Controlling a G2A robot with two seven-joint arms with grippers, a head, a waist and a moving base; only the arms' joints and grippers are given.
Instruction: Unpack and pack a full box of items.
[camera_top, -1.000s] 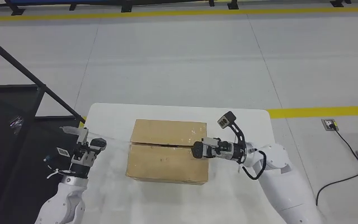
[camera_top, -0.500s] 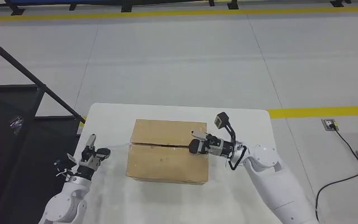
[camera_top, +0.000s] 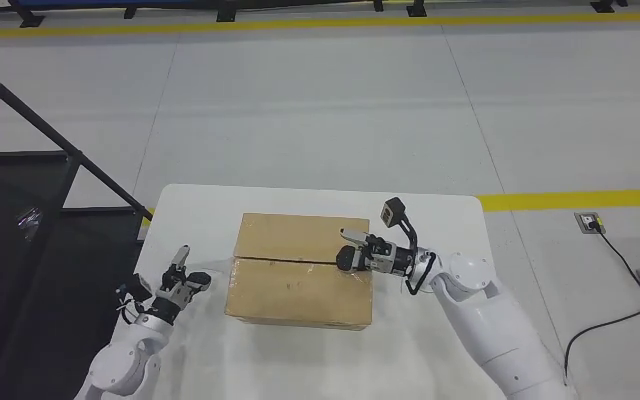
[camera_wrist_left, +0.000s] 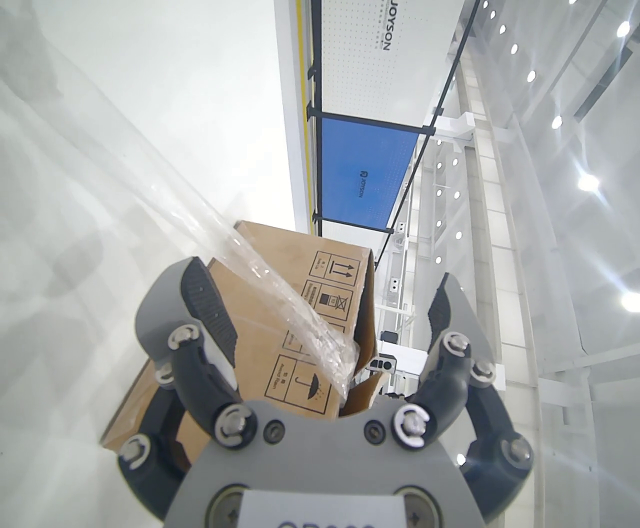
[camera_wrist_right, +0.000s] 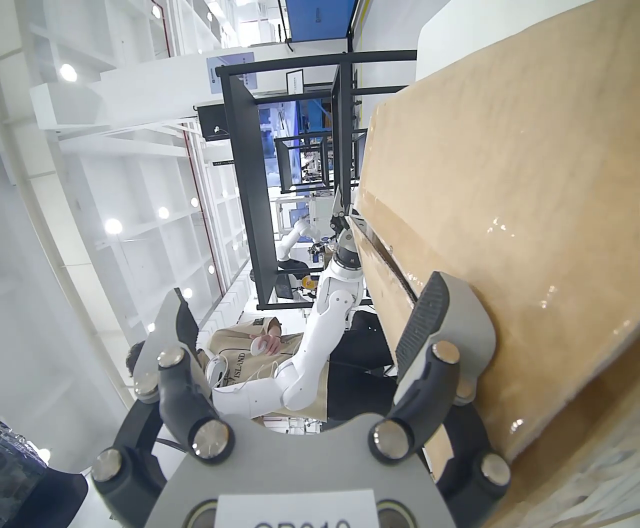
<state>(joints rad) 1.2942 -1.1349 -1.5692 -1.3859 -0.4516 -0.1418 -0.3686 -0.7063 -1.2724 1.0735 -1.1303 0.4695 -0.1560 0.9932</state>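
A brown cardboard box (camera_top: 300, 272) lies shut in the middle of the white table (camera_top: 200, 205), with a seam along its top. A clear strip of tape (camera_wrist_left: 200, 215) hangs loose from the box's (camera_wrist_left: 300, 320) left end and runs off past my left gripper (camera_wrist_left: 325, 310), touching neither finger. That gripper (camera_top: 192, 272) is open, just left of the box. My right gripper (camera_top: 346, 250) is open over the right end of the seam. One of its fingers (camera_wrist_right: 440, 320) rests against the box top (camera_wrist_right: 500, 200); the other stands free.
A black metal frame (camera_top: 40, 130) stands off the table's left side. Bare table lies to the left, right and front of the box. The left arm (camera_wrist_right: 325, 310) shows far off past the box's end.
My left gripper has swung from beside the box's left end toward the table's front and turned. My right gripper has slid a little left along the box top.
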